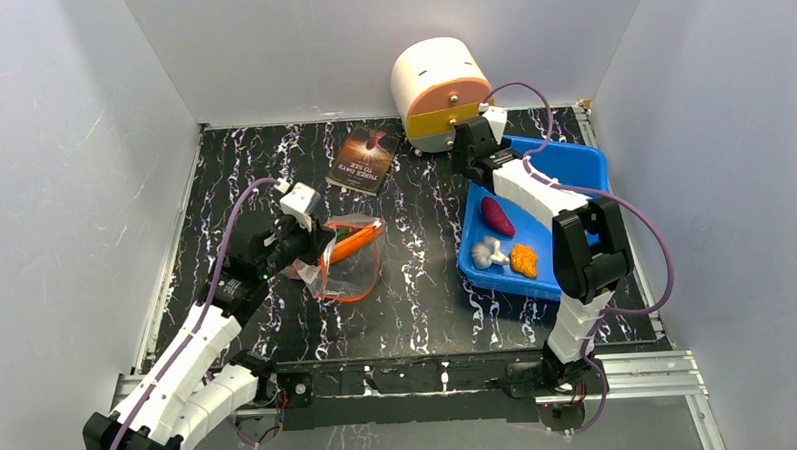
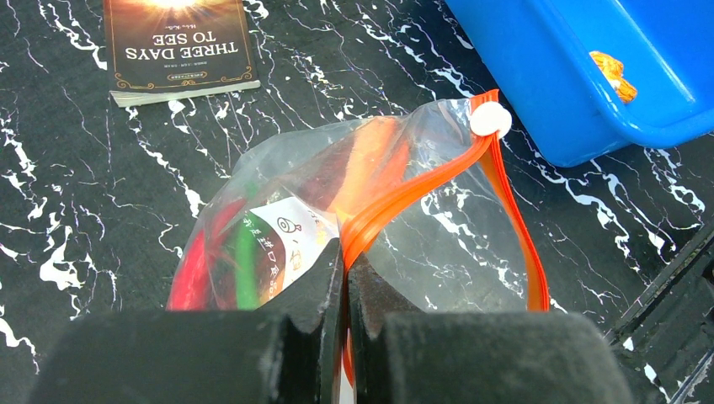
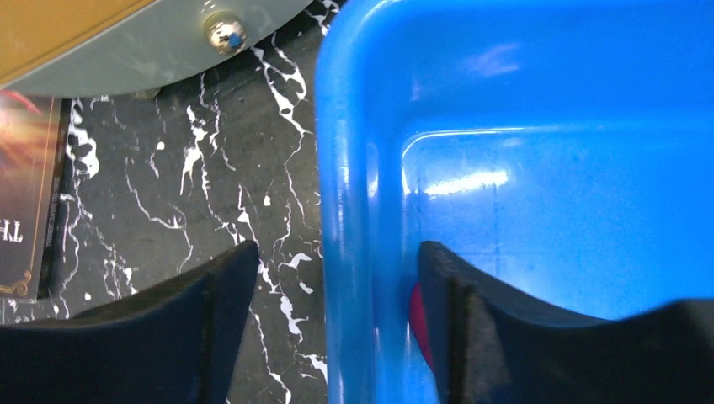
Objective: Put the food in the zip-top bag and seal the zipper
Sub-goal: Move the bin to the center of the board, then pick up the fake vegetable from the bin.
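A: Where is the food?

B: Split. A chili (image 2: 198, 261), a green stick (image 2: 245, 252) and a long orange carrot (image 2: 370, 168) show through the bag (image 1: 354, 267), left of centre in the top view. A magenta piece (image 1: 497, 217), a white lump (image 1: 488, 250) and an orange bit (image 1: 523, 259) lie in the blue tray (image 1: 577, 161) on the right.

A: And the grippers?

B: The left gripper (image 2: 345, 265) is pinched on the zipper (image 2: 421, 189) at the bag's mouth. The right gripper (image 3: 337, 257) is spread and straddles the tray's left wall, one finger outside and one inside.

A: Which arm should take the tray pieces?

B: The right, I'd judge. It sits at the tray's upper-left corner. In the top view the magenta piece lies just below it, its long axis running from upper left to lower right. The other two are farther down. The bag is well apart, to the left.
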`<action>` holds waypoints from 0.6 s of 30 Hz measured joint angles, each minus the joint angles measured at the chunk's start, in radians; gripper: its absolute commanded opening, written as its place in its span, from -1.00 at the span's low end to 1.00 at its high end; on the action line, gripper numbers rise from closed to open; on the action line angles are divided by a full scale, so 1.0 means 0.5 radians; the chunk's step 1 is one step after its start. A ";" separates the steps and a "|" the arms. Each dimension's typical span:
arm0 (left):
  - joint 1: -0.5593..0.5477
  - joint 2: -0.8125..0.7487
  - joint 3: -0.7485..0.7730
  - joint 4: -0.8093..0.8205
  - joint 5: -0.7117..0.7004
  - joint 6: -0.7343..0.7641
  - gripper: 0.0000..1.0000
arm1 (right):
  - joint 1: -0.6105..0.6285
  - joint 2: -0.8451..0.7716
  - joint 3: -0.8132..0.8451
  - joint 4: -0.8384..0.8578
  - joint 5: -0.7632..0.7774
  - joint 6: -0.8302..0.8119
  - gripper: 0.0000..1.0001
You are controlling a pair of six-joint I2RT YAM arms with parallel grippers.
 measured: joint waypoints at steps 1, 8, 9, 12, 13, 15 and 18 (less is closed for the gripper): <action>-0.001 0.002 0.000 0.000 0.000 0.000 -1.00 | -0.002 -0.001 0.008 0.000 -0.031 -0.040 0.49; -0.001 0.025 0.000 -0.001 0.002 0.000 -1.00 | -0.006 -0.079 0.115 -0.054 -0.161 -0.379 0.50; -0.001 0.024 0.000 0.001 0.002 0.000 -1.00 | -0.019 -0.134 0.114 -0.070 -0.189 -0.452 0.50; -0.001 0.024 0.000 0.000 0.002 -0.001 -1.00 | -0.098 -0.294 0.108 -0.074 -0.310 -0.621 0.45; -0.001 0.024 0.000 0.000 0.003 -0.002 -1.00 | -0.138 -0.348 0.105 -0.071 -0.359 -0.676 0.41; -0.001 0.024 0.000 0.000 0.006 -0.002 -1.00 | -0.242 -0.463 0.087 -0.064 -0.481 -0.797 0.23; -0.001 0.024 0.000 0.000 0.011 -0.003 -1.00 | -0.373 -0.539 0.070 -0.071 -0.587 -0.924 0.16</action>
